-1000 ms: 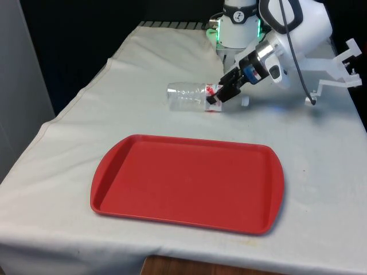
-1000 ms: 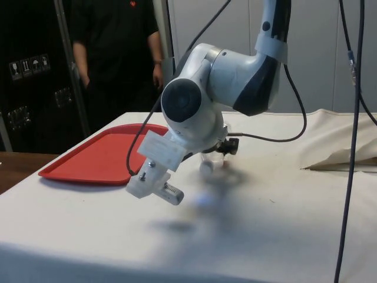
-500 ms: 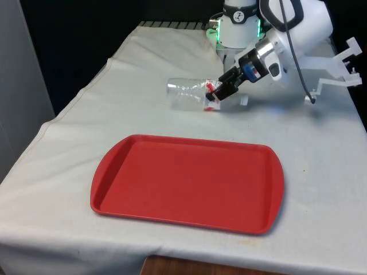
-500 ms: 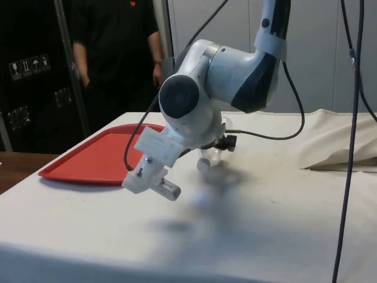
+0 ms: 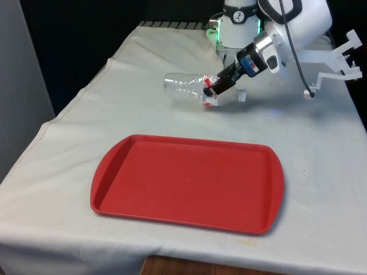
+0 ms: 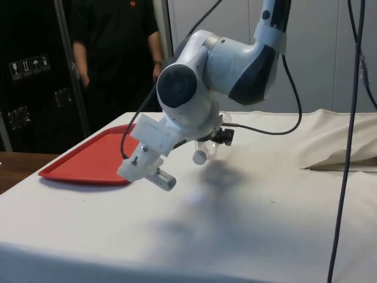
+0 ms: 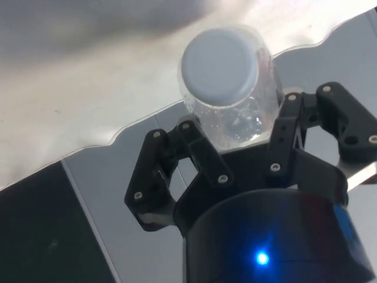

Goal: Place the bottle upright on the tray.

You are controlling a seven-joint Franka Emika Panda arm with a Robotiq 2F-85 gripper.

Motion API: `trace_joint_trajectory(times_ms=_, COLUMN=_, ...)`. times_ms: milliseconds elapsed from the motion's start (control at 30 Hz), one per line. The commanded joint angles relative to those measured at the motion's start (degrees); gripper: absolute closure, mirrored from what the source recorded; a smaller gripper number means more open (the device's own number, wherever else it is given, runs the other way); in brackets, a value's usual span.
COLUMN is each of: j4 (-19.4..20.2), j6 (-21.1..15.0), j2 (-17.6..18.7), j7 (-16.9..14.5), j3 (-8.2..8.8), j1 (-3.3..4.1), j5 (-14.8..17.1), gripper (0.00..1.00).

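A clear plastic bottle (image 5: 182,86) with a red label and a white cap (image 5: 242,96) hangs nearly level just above the cloth, behind the tray. Its cap end points to the front view's right and dips a little. My gripper (image 5: 215,88) is shut on the bottle at the label. In the side view the cap (image 6: 199,157) shows below the gripper (image 6: 219,137), with a shadow on the cloth beneath. In the wrist view the fingers (image 7: 197,150) clamp the clear body, and the cap (image 7: 220,68) faces the camera. The red tray (image 5: 189,183) lies flat near the front edge with nothing on it.
A person in dark clothes (image 6: 115,53) stands behind the tray (image 6: 94,159) in the side view. The cloth has a raised fold (image 6: 347,156) at the side view's right. The table edge runs close along the tray's near side.
The bottle has come up off the cloth in my gripper and shifted slightly towards the front view's left. The tray has not moved.
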State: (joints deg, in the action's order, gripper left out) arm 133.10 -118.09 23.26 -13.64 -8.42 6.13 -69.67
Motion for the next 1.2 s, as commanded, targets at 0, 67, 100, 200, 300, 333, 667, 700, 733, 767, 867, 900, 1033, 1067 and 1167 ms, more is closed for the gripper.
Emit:
trace_joint_trajectory(times_ms=0, j4=0.23, j6=-0.46, j2=-0.52, j7=0.17, j3=0.00, j1=-0.17, j5=0.11, gripper=0.84)
trace_joint_trajectory(times_ms=67, j4=0.23, j6=-0.46, j2=-0.80, j7=0.34, j3=0.00, j1=-0.23, j5=0.11, gripper=0.84)
trace_joint_trajectory(times_ms=100, j4=0.17, j6=-0.40, j2=-1.03, j7=0.52, j3=0.00, j1=-0.23, j5=0.11, gripper=0.84)
trace_joint_trajectory(times_ms=200, j4=0.11, j6=-0.34, j2=-1.32, j7=0.69, j3=0.06, j1=-0.29, j5=0.11, gripper=0.84)
trace_joint_trajectory(times_ms=300, j4=0.06, j6=-0.34, j2=-1.55, j7=0.80, j3=0.11, j1=-0.29, j5=0.11, gripper=0.84)
trace_joint_trajectory(times_ms=333, j4=0.00, j6=-0.34, j2=-1.72, j7=0.92, j3=0.17, j1=-0.29, j5=0.11, gripper=0.84)
trace_joint_trajectory(times_ms=667, j4=-0.63, j6=-0.46, j2=-2.41, j7=1.55, j3=0.46, j1=-0.34, j5=0.06, gripper=0.84)
trace_joint_trajectory(times_ms=700, j4=-0.69, j6=-0.46, j2=-2.52, j7=1.60, j3=0.52, j1=-0.34, j5=0.06, gripper=0.84)
trace_joint_trajectory(times_ms=733, j4=-0.74, j6=-0.52, j2=-2.58, j7=1.66, j3=0.57, j1=-0.34, j5=0.06, gripper=0.84)
trace_joint_trajectory(times_ms=767, j4=-0.80, j6=-0.52, j2=-2.64, j7=1.72, j3=0.57, j1=-0.40, j5=0.06, gripper=0.84)
trace_joint_trajectory(times_ms=867, j4=-0.92, j6=-0.86, j2=-2.92, j7=2.12, j3=0.80, j1=-0.46, j5=0.06, gripper=0.84)
trace_joint_trajectory(times_ms=900, j4=-1.09, j6=-0.17, j2=-2.58, j7=2.12, j3=0.74, j1=-0.23, j5=0.00, gripper=0.84)
trace_joint_trajectory(times_ms=1033, j4=-0.86, j6=-1.43, j2=-3.27, j7=2.52, j3=0.97, j1=-0.69, j5=0.00, gripper=0.84)
trace_joint_trajectory(times_ms=1067, j4=-0.86, j6=-1.60, j2=-3.38, j7=2.64, j3=1.09, j1=-0.74, j5=0.06, gripper=0.84)
trace_joint_trajectory(times_ms=1167, j4=-0.80, j6=-2.23, j2=-3.61, j7=2.92, j3=1.43, j1=-0.86, j5=0.06, gripper=0.84)
